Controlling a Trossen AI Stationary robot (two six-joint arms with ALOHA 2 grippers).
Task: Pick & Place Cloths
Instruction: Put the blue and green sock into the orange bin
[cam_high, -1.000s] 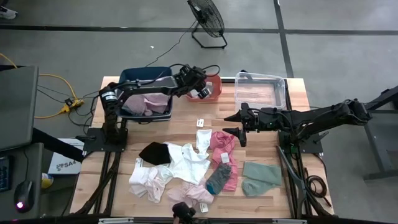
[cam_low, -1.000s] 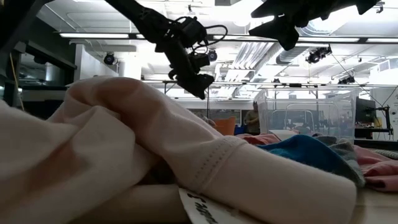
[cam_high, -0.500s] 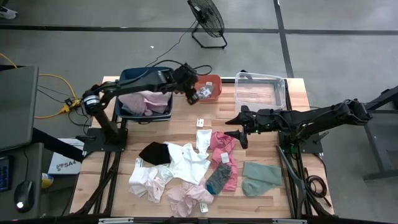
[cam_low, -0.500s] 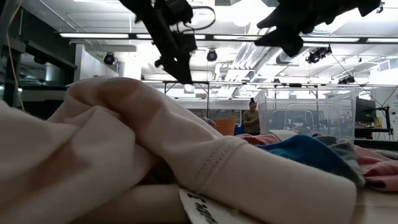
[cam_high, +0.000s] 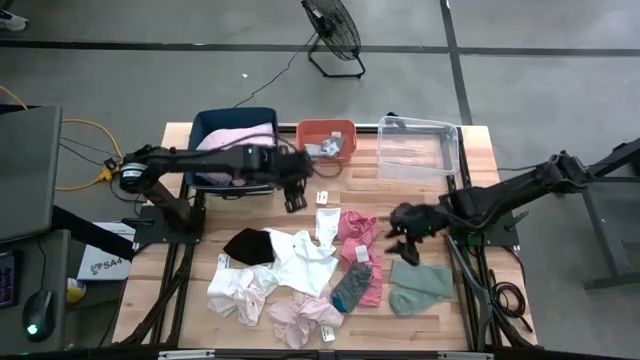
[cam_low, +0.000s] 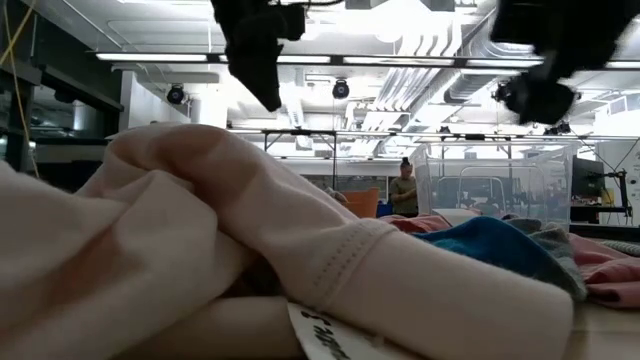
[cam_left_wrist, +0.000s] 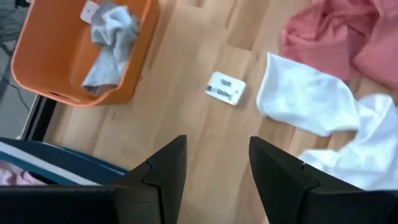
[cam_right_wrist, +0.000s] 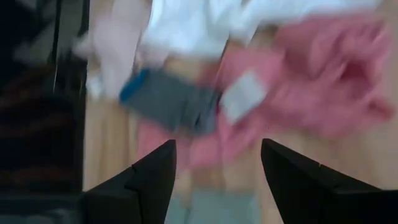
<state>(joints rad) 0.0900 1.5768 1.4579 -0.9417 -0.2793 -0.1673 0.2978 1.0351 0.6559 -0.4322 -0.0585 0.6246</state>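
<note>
The left arm reaches rightward across the frame's middle, its gripper (cam_high: 294, 194) empty, fingers apart, below the orange bin (cam_high: 326, 133). The right gripper (cam_high: 400, 236), fingers apart and empty, hangs centre-right above the cloths (cam_high: 300, 265) heaped lower centre

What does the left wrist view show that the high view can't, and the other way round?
Left wrist only: close up, the left gripper is open with nothing between its fingers, and the paper tag on the bare table shows print.

High view only: the clear bin, the black cloth, the sage green cloths, the right gripper over the pile's right side, and a floor fan.

Both: the blue bin holding pink cloth, the orange bin with a grey cloth inside, the white cloth and the pink cloth.
</note>
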